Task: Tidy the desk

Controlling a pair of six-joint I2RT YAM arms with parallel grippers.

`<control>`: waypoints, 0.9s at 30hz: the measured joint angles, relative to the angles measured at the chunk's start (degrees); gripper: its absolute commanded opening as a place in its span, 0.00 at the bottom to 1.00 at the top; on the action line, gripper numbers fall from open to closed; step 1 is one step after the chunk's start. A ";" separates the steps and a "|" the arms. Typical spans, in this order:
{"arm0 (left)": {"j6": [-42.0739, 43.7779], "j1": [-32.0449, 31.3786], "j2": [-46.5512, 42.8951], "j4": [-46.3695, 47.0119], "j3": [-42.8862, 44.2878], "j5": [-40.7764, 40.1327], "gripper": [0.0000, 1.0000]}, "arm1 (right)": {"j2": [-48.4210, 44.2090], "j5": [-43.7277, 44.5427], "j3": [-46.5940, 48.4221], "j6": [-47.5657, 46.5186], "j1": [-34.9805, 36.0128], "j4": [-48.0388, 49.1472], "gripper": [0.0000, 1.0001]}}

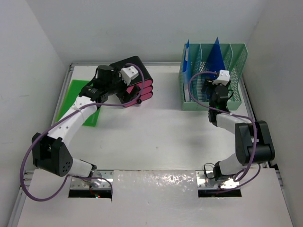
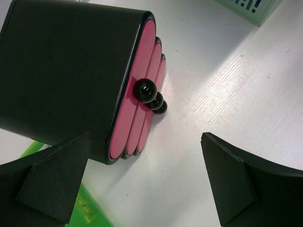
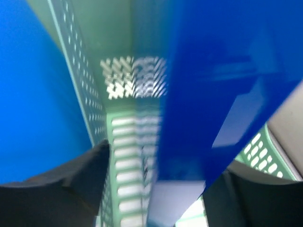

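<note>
The white desk (image 1: 156, 137) has a shiny foil strip (image 1: 156, 182) along its near edge. My left gripper (image 1: 130, 97) is open and empty at the back left, by the front of a black drawer box (image 1: 135, 71). In the left wrist view, the gripper (image 2: 146, 137) hangs over bare desk (image 2: 227, 85) beside the pink drawers (image 2: 142, 90), touching nothing. My right gripper (image 1: 218, 87) reaches into the green file rack (image 1: 236, 56). In the right wrist view, its jaws (image 3: 163, 161) stand wide apart, with a blue folder (image 3: 222, 75) leaning between them near the right finger.
A flat green sheet (image 1: 78, 101) lies at the desk's left edge; a corner of it shows in the left wrist view (image 2: 87, 208). Another blue folder (image 1: 187, 59) stands in the rack's left slot. The drawers carry black round knobs (image 2: 146, 90). White walls enclose the desk.
</note>
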 measured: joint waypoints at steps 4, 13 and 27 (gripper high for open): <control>0.00 0.00 0.02 -0.94 0.46 0.02 1.00 | -2.89 -2.03 0.17 -0.22 0.02 -6.88 0.94; 0.44 0.33 -0.13 -6.56 7.08 -1.36 1.00 | -14.91 -0.87 3.91 3.21 0.98 -24.48 0.99; 1.62 31.30 -7.15 -11.72 7.34 -3.23 0.93 | -26.77 4.87 10.88 7.58 7.87 -56.17 0.99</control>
